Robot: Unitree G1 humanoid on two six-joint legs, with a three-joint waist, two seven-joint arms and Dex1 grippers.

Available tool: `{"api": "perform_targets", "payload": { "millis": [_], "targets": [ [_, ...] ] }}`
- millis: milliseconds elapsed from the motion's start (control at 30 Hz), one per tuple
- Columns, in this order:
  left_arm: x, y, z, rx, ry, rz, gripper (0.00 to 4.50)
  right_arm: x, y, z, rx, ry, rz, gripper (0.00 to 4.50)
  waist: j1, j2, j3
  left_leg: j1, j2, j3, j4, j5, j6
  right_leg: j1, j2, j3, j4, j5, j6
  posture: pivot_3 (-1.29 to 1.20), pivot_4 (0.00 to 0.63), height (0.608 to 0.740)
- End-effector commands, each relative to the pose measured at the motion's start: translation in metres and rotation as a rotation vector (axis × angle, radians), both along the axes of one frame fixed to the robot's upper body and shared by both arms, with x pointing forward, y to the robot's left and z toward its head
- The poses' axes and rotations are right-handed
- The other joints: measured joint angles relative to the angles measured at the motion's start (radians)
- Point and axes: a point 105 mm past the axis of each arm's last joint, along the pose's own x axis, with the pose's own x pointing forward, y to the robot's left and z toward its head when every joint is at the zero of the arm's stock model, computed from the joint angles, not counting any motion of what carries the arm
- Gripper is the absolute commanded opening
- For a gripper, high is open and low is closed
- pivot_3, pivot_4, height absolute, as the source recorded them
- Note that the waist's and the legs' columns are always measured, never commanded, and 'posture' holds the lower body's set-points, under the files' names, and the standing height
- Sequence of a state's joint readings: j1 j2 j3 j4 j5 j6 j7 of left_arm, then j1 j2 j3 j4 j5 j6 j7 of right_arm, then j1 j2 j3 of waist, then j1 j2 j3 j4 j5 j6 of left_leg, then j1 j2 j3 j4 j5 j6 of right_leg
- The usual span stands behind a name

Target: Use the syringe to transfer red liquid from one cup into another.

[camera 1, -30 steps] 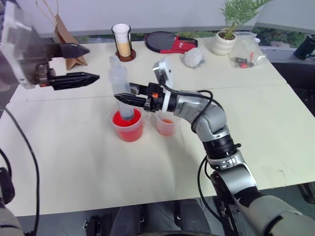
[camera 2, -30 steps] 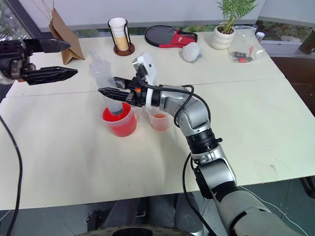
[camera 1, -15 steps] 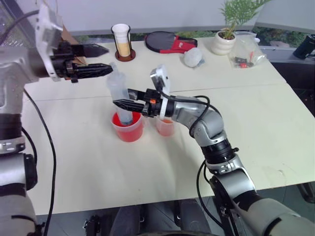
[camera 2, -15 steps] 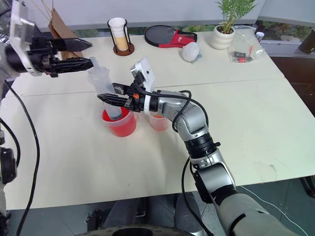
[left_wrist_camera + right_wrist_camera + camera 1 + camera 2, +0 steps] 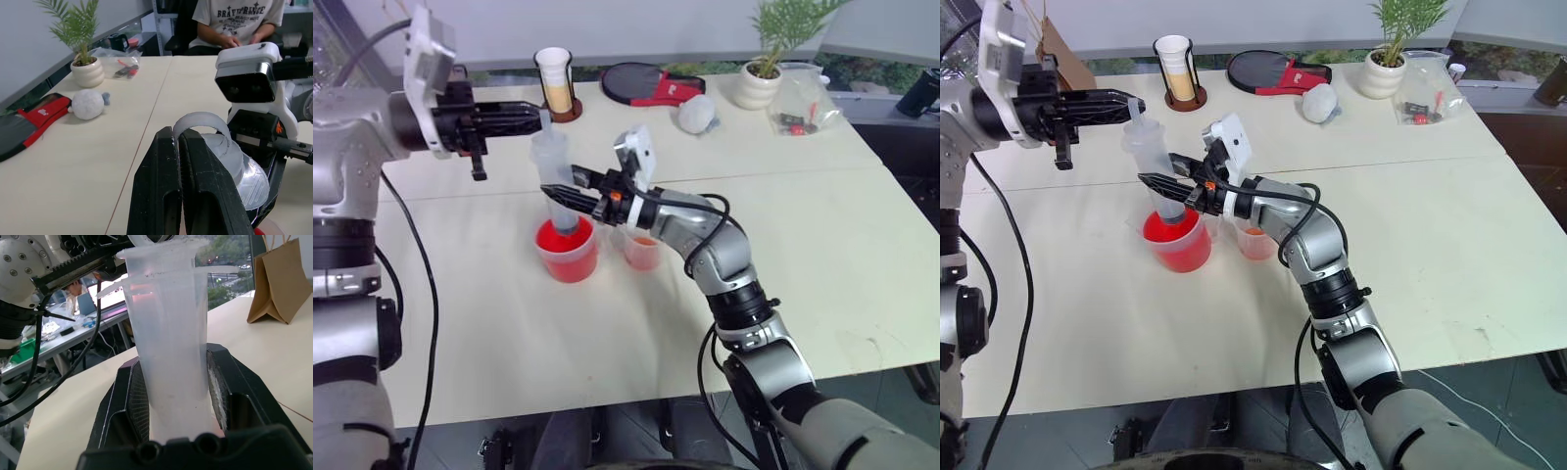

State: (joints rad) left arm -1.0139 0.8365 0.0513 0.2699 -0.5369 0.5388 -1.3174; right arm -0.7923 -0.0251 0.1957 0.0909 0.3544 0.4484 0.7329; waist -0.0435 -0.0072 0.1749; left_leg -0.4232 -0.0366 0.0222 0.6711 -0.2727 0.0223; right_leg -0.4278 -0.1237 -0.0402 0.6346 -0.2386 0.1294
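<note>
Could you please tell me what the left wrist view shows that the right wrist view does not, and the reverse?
Left wrist view alone: a potted plant, a white ball and a seated person. Right wrist view alone: a brown paper bag. Both: the two grippers, the syringe and the pale table.

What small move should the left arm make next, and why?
Probably pull the plunger straight up. The left tool is shut on its top, the right tool clamps the syringe barrel, and the tip sits in the red beaker, ready to draw liquid.
</note>
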Motion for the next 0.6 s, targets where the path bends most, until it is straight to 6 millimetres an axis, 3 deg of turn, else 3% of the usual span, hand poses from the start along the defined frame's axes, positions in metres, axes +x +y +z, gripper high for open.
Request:
{"api": "perform_targets", "payload": {
  "millis": [33,533,600],
  "targets": [
    [-0.013,0.01,0.058,-0.106,-0.173,0.03,0.04,-0.026,0.023,-0.011,-0.044,-0.014,0.127,1.34,0.0,0.0,0.0,0.0,0.0,0.0,0.0,0.0,0.0,0.0,0.0,0.0,0.0,0.0,0.0,0.0,0.15,0.74],
    [-0.014,0.019,0.071,-0.155,-0.196,0.065,0.04,-0.022,0.022,-0.008,-0.029,-0.024,0.1,1.34,-0.001,0.0,0.0,0.0,0.0,0.0,0.0,0.0,0.0,0.0,0.0,0.0,0.0,0.0,0.0,0.0,0.15,0.74],
    [-0.014,0.02,0.063,-0.138,-0.16,0.049,0.62,-0.021,0.021,-0.006,-0.028,-0.027,0.096,1.34,-0.001,0.0,0.0,0.0,0.0,0.0,0.0,0.0,0.0,0.0,0.0,0.0,0.0,0.0,0.0,0.0,0.15,0.74]
  ]
}}
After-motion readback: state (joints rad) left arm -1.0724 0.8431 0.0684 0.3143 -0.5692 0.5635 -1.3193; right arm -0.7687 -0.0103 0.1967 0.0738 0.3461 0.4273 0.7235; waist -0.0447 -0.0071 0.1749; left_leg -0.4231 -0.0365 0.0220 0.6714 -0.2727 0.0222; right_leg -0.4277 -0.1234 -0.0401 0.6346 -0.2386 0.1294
